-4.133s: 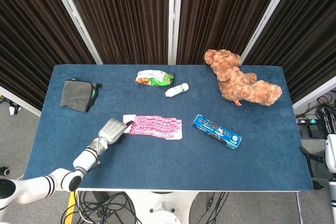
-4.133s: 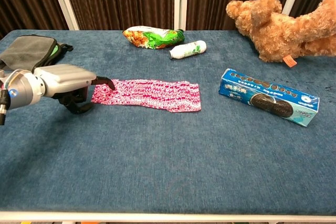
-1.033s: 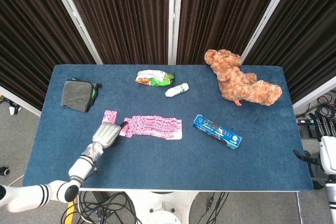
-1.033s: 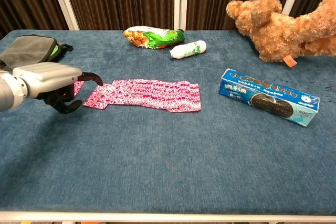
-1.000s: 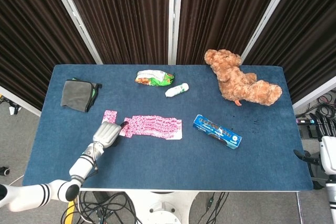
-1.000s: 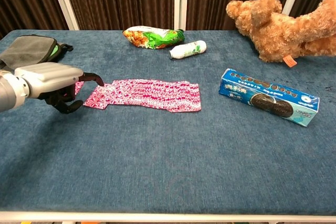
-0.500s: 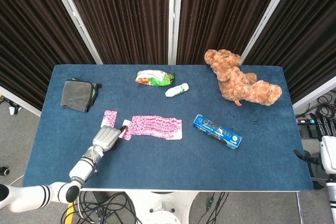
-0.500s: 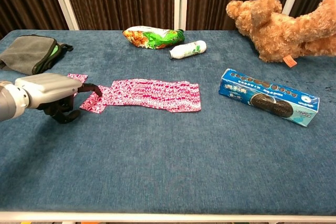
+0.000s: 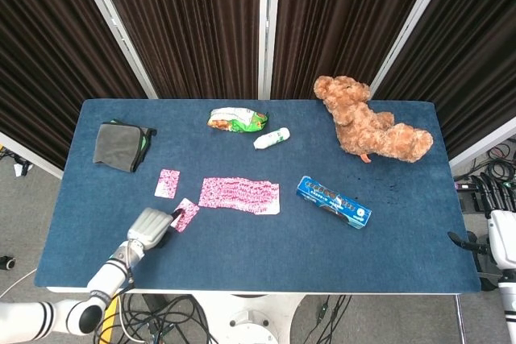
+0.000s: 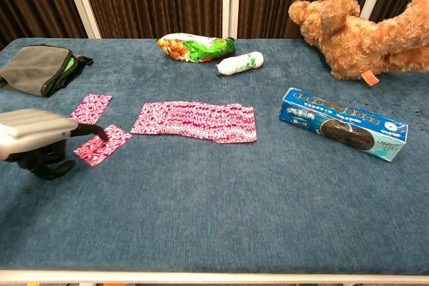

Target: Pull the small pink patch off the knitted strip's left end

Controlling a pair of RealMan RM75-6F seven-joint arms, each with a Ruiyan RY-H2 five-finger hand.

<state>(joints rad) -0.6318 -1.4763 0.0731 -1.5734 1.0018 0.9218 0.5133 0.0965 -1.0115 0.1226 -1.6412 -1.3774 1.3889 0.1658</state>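
Observation:
The pink-and-white knitted strip lies flat at the table's middle left. A small pink patch lies on the cloth just left of and nearer than the strip's left end, apart from it. My left hand holds this patch by its left edge with a dark fingertip; its other fingers curl under the palm. A second pink patch lies further back, untouched. My right hand shows partly at the right edge, off the table, its fingers unclear.
A grey folded cloth lies at the far left. A snack bag, a white bottle and a brown teddy bear are at the back. A blue biscuit box sits right of the strip.
My left hand has drawn back toward the front-left edge, taking the small pink patch with it. The patch now lies clear of the strip's left end. The strip has stayed put.

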